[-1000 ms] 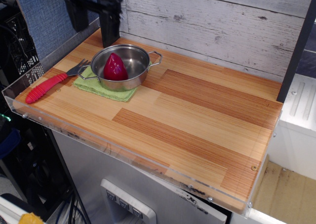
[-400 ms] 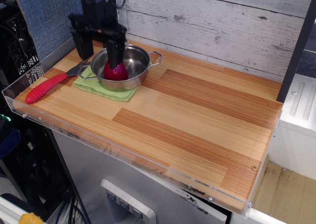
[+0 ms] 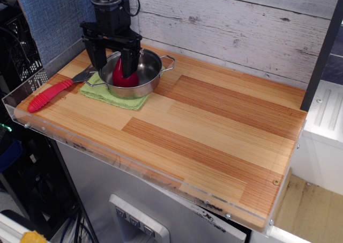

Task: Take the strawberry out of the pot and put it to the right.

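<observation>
The strawberry [image 3: 124,78], a glossy dark-red cone with its tip up, stands inside the small steel pot [image 3: 151,67] at the back left of the wooden table. My black gripper [image 3: 114,65] hangs straight down over the pot's left half. Its two fingers are apart. The right finger [image 3: 130,60] is in front of the strawberry's upper part. The left finger [image 3: 98,54] is by the pot's left rim. The strawberry's tip shows between them. I cannot tell whether the fingers touch it. The pot hides the strawberry's base.
The pot sits on a folded green cloth [image 3: 110,96]. A red-handled fork [image 3: 48,95] lies left of it. The wooden tabletop [image 3: 214,125] stretches to the right. A clear plastic rim [image 3: 134,170] lines the front edge. A plank wall stands behind.
My gripper has come down from above the back left corner to the pot and shifted slightly right. Its fingers now flank the strawberry's tip. Strawberry and pot have not moved.
</observation>
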Available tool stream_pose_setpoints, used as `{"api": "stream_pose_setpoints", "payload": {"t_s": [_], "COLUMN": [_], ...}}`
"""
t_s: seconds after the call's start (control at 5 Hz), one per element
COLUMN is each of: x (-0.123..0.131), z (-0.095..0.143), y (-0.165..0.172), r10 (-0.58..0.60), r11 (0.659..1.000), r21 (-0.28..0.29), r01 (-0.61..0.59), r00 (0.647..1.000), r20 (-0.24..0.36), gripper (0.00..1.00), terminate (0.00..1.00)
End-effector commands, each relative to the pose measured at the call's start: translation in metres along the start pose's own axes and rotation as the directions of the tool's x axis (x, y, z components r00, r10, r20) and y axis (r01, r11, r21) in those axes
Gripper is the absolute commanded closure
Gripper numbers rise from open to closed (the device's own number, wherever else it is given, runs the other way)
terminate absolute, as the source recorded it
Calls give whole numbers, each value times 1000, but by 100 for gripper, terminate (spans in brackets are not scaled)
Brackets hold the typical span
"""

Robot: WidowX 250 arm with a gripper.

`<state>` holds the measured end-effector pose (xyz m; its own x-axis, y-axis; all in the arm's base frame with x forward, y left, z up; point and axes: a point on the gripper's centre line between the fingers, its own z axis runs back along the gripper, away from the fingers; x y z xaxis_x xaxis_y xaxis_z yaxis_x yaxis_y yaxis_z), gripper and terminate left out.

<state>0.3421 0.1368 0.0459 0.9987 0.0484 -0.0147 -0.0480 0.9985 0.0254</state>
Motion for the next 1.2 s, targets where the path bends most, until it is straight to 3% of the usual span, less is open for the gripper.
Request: {"api": "stream_pose_setpoints", "payload": {"t_s": [0.0, 0.6, 0.8, 1.0], "x": [23, 21, 18, 19], "z": [18, -13, -12, -3], "y": [-16, -27, -24, -20], "r10": [-35, -79, -79, -79], "r11": [999, 994, 993, 993], "r21": [33, 75, 87, 89], "r01": [33, 78, 79, 77], "r00": [997, 997, 997, 997], "r20": [71, 1, -1, 14], "gripper": [0, 0, 100, 100], "terminate": [0, 0, 0, 0]}}
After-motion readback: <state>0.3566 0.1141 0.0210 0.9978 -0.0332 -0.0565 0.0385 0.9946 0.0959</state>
